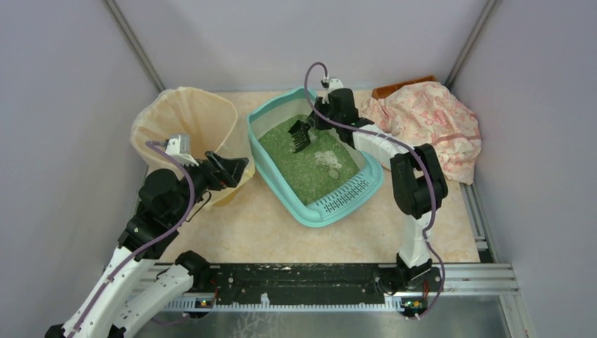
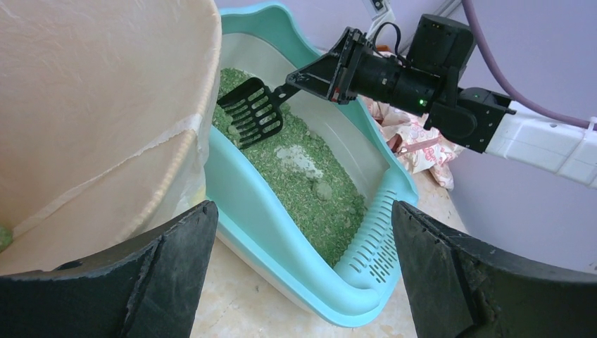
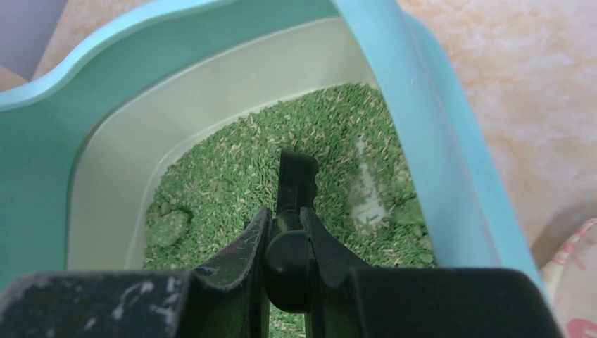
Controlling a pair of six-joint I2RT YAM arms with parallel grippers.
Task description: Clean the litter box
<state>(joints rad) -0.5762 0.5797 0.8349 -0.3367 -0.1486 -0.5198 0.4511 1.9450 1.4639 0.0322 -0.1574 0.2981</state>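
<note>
1. The litter box (image 1: 278, 177) (image 2: 281, 239) (image 3: 422, 105), a large teal rounded-rectangular plastic tray with a pale inner wall, sits on the table in the middle of the scene. It is turned at an angle, so its slotted grate end (image 1: 345, 193) (image 2: 376, 239) faces near and right.
2. Green granules (image 1: 310, 165) (image 2: 317, 204) (image 3: 232, 176) cover its floor. A pale whitish patch (image 1: 325, 158) (image 2: 299, 158) lies among them near the right wall, and a green clump (image 3: 169, 229) lies by the left wall.
3. A black slotted plastic scoop (image 1: 301, 134) (image 2: 252, 113) (image 3: 296, 176) is tilted head-down over the far part of the box, with its lower edge at the granules.
4. The right gripper (image 1: 318, 121) (image 2: 299, 77) (image 3: 285, 225) is clenched on the scoop's handle and reaches in from over the far right rim.
5. The left gripper (image 1: 236, 169) (image 2: 301, 208) is spread wide and holds nothing. It is left of the box and points across at it.
6. A beige bag-lined round bin (image 1: 211, 98) (image 2: 105, 105) stands just left of the box. The left gripper is at the bin's near right side; whether the two touch cannot be told.
7. A crumpled cream-and-pink floral cloth (image 1: 429, 120) (image 2: 415, 144) lies to the far right of the box.
8. Everything rests on the marbled beige table (image 1: 281, 236).
</note>
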